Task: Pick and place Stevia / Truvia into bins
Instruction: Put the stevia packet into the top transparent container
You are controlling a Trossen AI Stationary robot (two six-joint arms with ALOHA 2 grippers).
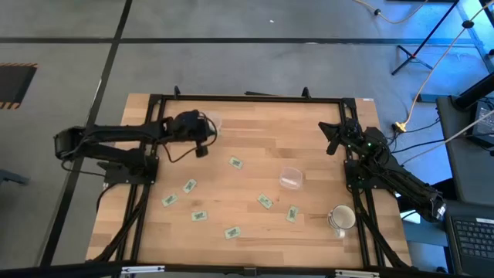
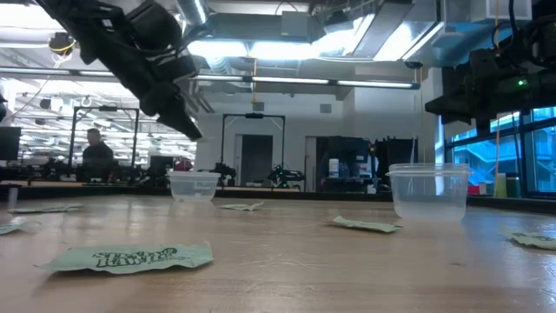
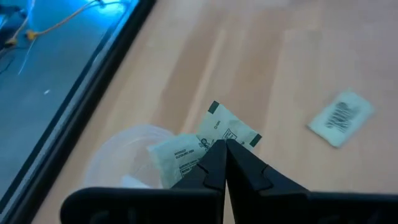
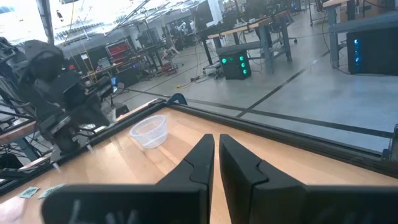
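The left gripper (image 3: 224, 163), pinched shut on a Stevia packet (image 3: 231, 129), hovers over the far cup (image 3: 127, 155), while seven packets (image 1: 235, 162) await on the table (image 1: 255, 131).

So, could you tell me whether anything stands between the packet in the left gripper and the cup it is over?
Nothing visible does. The left gripper is shut on a green packet right above the open clear cup near the table's far left edge. The right gripper waits far off.
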